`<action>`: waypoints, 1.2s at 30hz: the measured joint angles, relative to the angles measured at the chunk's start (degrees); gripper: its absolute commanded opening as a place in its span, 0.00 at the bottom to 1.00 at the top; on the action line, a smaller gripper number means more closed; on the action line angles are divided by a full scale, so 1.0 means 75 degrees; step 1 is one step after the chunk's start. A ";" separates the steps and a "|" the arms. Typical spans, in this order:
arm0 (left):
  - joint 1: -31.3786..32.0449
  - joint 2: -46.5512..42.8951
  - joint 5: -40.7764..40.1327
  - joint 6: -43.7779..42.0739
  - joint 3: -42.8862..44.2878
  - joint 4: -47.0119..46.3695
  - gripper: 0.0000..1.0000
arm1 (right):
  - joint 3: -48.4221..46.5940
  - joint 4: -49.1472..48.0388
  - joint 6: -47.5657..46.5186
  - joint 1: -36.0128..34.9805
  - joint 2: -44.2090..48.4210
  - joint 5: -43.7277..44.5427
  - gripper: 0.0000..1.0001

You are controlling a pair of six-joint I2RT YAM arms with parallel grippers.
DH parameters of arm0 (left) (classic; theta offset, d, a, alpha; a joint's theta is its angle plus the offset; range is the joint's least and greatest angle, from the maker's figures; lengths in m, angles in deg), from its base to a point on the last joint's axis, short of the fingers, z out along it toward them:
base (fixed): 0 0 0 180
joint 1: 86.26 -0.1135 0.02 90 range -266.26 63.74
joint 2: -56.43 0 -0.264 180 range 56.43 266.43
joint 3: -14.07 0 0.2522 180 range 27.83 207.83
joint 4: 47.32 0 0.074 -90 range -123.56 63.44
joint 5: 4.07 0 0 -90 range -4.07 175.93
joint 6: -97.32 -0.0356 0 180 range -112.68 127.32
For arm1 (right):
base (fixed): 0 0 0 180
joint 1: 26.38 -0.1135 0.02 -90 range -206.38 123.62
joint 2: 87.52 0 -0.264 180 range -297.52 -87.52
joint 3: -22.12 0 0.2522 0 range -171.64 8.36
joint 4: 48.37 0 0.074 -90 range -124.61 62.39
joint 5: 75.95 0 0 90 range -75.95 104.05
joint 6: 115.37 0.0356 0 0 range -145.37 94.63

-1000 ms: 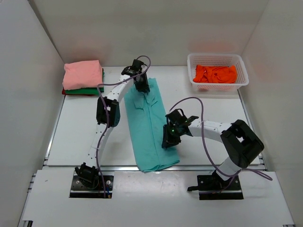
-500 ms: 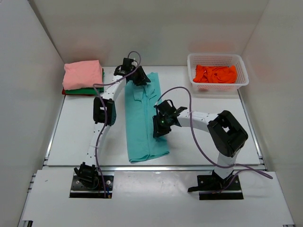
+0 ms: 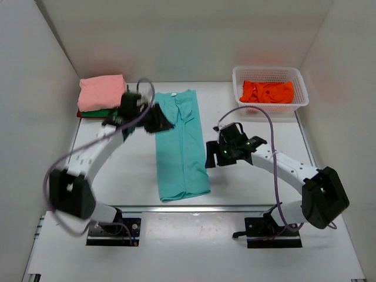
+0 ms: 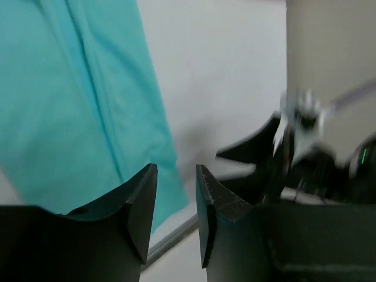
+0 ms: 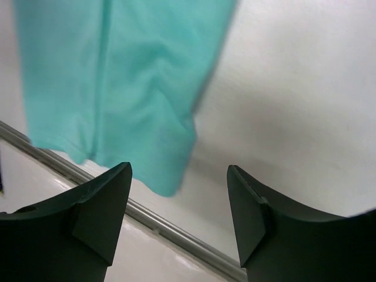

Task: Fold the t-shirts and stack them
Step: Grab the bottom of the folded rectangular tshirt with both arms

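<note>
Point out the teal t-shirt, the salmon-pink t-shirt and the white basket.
teal t-shirt point(image 3: 179, 147), top external view, middle of the folded strip.
salmon-pink t-shirt point(image 3: 102, 92), top external view, its top face.
white basket point(image 3: 276, 107), top external view, near wall.

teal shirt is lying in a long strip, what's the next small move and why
Probably lower the right hand to the near hem of the teal shirt and pinch it, to fold that end up toward the collar. The shirt lies flat as one long strip; the left hand and the right hand are open and off it, the right one beside its near half.
</note>
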 measured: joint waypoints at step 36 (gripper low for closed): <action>0.2454 -0.3765 -0.2075 0.2279 -0.7076 0.0006 0.01 | 0.2567 -0.1553 0.0831 -0.0863 -0.0367 -0.2002 0.00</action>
